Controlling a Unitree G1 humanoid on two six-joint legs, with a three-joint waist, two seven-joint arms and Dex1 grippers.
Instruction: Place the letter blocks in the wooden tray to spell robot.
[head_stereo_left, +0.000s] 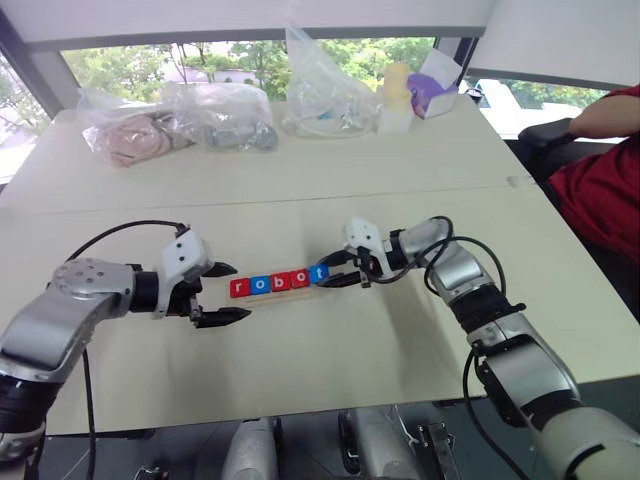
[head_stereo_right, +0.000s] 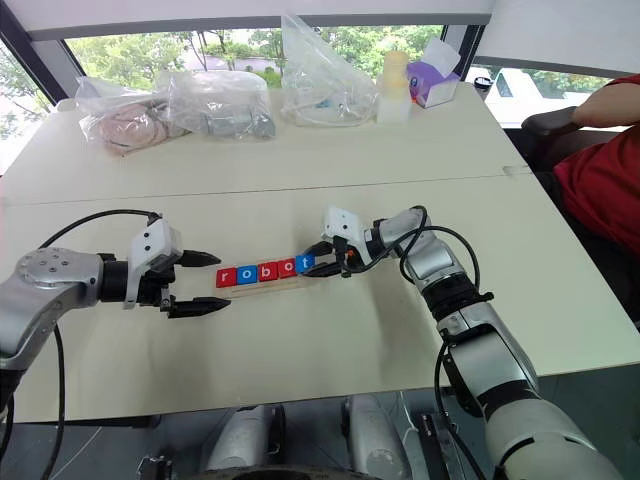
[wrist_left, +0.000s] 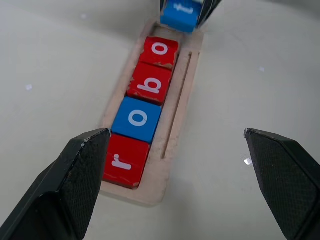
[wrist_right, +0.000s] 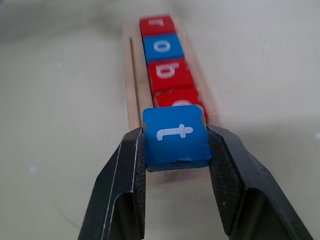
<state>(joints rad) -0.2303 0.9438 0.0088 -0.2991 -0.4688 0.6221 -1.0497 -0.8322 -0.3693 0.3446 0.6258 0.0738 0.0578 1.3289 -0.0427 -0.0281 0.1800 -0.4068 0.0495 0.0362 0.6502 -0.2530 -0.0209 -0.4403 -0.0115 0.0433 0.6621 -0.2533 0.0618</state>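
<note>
Between right gripper (wrist_right: 176, 165) fingers, blue t block (wrist_right: 175, 134).

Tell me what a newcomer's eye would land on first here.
Mid-table, a row of red and blue letter blocks in the wooden tray reads r, o, b, o. At its far end the right gripper is shut on the blue t block, over the last slot. The left gripper hangs open at the row's r end.

Four letter tiles, r, o, b, o (wrist_left: 145, 116), sit in the long narrow wooden tray (wrist_left: 181, 105); the t tile (wrist_right: 175, 135) sits at its right end, between the right gripper's (wrist_right: 176, 165) fingers.
</note>
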